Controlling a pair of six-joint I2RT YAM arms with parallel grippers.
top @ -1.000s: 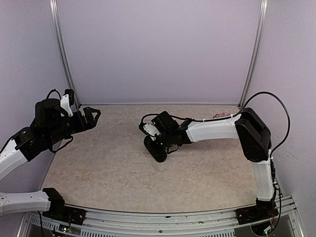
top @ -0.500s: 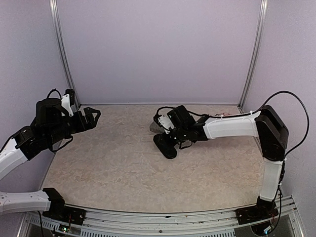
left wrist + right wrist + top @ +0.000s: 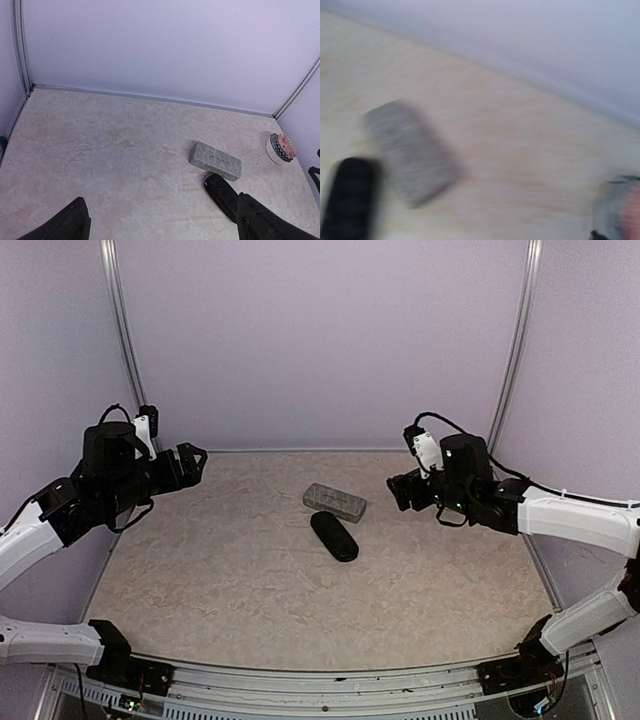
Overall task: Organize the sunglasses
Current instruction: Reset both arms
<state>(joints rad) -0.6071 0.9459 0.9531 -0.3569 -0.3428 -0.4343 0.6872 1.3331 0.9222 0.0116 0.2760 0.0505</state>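
Sunglasses: hidden, whereabouts untellable. Grey case (image 3: 335, 502) and black case (image 3: 334, 536) just beside each other, centred on table (image 3: 220, 580) — well apart from every edge. Left gripper (image 3: 196, 464) spread wide at left edge; right gripper (image 3: 397, 490) open too, how wide too unclear to judge.

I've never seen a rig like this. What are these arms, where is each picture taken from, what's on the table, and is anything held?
These are two robot arms bolted at the table's near edge, each ending in a two-finger gripper. The wide picture comes from a fixed camera above and behind them; the other two from a camera on each wrist. On the table lie a grey rectangular case and, nearer the arms, a black oval case, both closed. A small round pink-topped object sits far right. No sunglasses show. The left gripper is open and empty. The right gripper seems to hold nothing, and its jaws are open, but I cannot tell how wide; its wrist picture is blurred.
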